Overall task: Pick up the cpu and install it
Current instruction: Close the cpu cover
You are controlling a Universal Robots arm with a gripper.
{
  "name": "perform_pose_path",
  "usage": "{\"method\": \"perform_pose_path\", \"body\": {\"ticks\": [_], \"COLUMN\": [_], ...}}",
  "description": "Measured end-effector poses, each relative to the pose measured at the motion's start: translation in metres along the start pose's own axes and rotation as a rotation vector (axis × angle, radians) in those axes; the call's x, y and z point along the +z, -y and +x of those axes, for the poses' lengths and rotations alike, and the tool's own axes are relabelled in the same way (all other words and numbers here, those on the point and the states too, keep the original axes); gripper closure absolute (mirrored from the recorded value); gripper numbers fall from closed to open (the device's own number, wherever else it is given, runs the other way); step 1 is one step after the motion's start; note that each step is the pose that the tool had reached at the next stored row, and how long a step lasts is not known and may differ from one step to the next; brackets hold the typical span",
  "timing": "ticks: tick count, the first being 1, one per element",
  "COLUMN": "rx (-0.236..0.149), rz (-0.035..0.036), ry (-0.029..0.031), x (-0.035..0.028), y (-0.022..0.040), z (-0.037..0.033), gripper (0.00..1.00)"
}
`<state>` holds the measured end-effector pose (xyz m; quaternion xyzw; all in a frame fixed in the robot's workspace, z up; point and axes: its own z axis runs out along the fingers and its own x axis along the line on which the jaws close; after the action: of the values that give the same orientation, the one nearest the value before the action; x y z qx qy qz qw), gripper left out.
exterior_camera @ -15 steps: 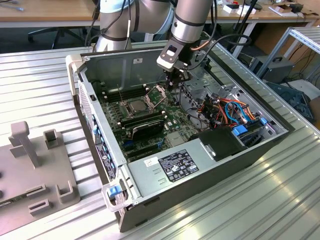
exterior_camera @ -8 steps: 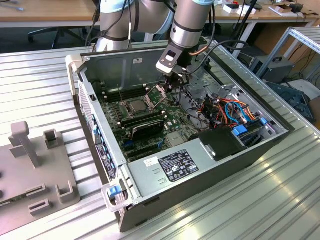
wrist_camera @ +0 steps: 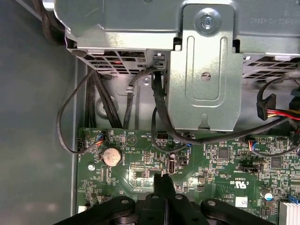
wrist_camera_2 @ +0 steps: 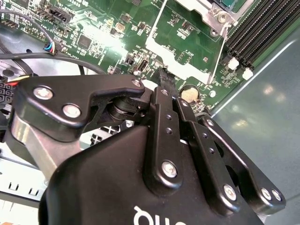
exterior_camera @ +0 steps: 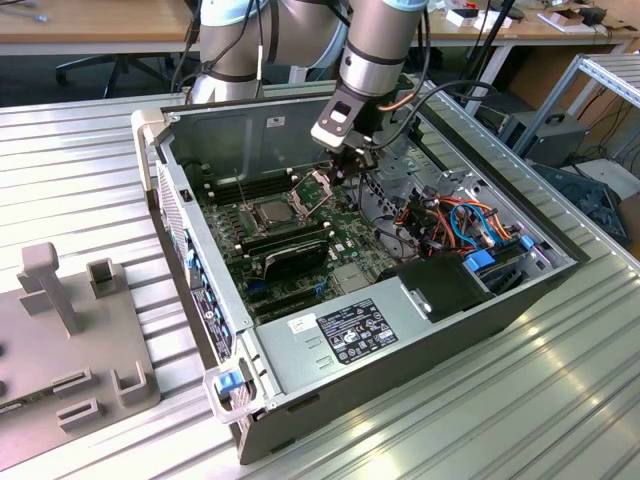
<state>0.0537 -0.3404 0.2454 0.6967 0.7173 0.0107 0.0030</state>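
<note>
The cpu (exterior_camera: 272, 212), a small silver-grey square, lies flat in its socket on the green motherboard inside the open computer case (exterior_camera: 200, 250). Beside it the shiny retention frame (exterior_camera: 316, 188) stands hinged up and open. My gripper (exterior_camera: 353, 163) hangs inside the case just past that frame, toward the exterior view's right, a little above the board. In both wrist views the black fingertips (wrist_camera_2: 162, 77) (wrist_camera: 161, 179) are pressed together with nothing visible between them. They hover over bare board near a coin battery (wrist_camera: 112, 156).
A metal drive cage (wrist_camera: 204, 70) with black cables rises close beyond the fingertips. Black memory slots (wrist_camera_2: 258, 33) run beside the socket. A power supply (exterior_camera: 345, 335) fills the case's near end, with coloured cables (exterior_camera: 470, 225) at the right. A grey fixture (exterior_camera: 60, 290) sits on the table.
</note>
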Motion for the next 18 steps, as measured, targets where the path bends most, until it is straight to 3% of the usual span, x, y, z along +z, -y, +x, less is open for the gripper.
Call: {"method": "perform_pose_path", "body": {"ticks": [18], "rx": [0.000], "rz": [0.0001], "ry": [0.0001], "x": [-0.0001], "y": [0.0021], "z": [0.0001], "gripper": [0.89]}}
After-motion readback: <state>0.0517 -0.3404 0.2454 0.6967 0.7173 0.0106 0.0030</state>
